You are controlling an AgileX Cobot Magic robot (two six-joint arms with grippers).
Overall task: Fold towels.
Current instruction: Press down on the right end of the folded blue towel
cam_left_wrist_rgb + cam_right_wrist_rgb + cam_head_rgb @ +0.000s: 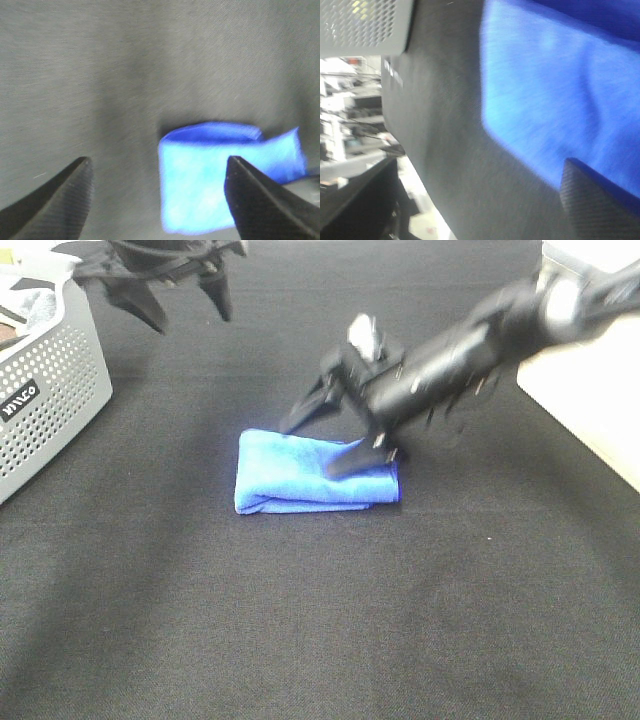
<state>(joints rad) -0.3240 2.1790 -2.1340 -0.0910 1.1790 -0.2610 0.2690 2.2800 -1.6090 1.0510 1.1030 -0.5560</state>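
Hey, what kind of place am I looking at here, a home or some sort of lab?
Probably a robot lab bench set up for laundry practice, not a home: a black cloth-covered table, two robot arms over one folded blue towel, and a grey perforated basket at the side.

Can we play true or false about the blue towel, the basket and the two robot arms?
1. The blue towel lies folded on the black table. True.
2. The towel is inside the grey basket. False: the basket stands apart, at the table's left edge.
3. The left gripper holds the towel. False: its jaws are open, away from it.
4. The right gripper is down at the towel. True.
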